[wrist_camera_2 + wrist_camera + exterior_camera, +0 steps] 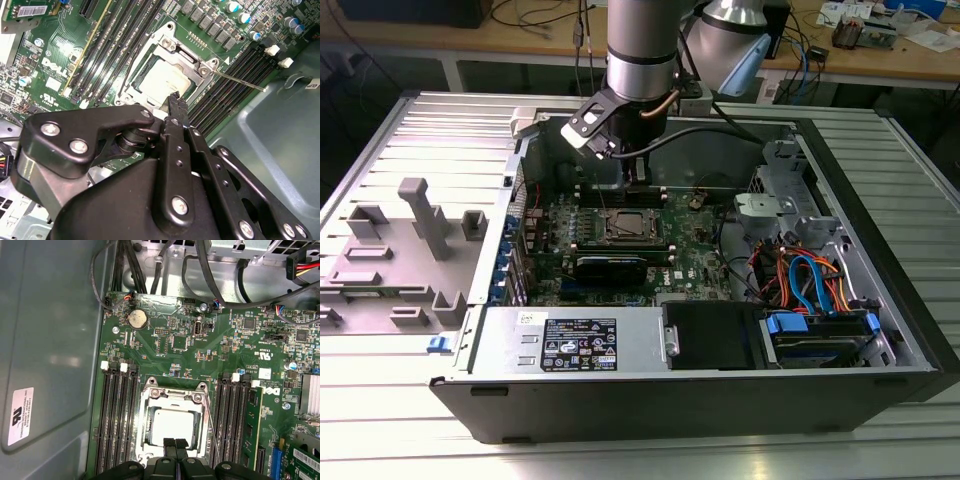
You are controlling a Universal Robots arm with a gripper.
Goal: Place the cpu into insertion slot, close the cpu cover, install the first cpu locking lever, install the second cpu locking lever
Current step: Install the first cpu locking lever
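The cpu (172, 426) lies flat in the insertion slot (149, 426), its silver-grey top showing through the cut-out of the cpu cover (172, 399). The cover lies down over the chip. A thin locking lever (240, 81) sticks out free from one corner of the socket and runs along its side as the lever (212, 426) in the first wrist view. My gripper (175, 444) is shut with nothing between its fingers, its tips just over the socket's edge beside the cpu (167, 80). In the exterior view the gripper (638, 172) hangs above the socket (625, 226).
Black memory slots (117, 420) flank the socket on both sides. The grey case wall (50, 340) rises close by. A black card (610, 266) sits in front of the socket, with cables (810, 280) and a drive bay toward the exterior view's right.
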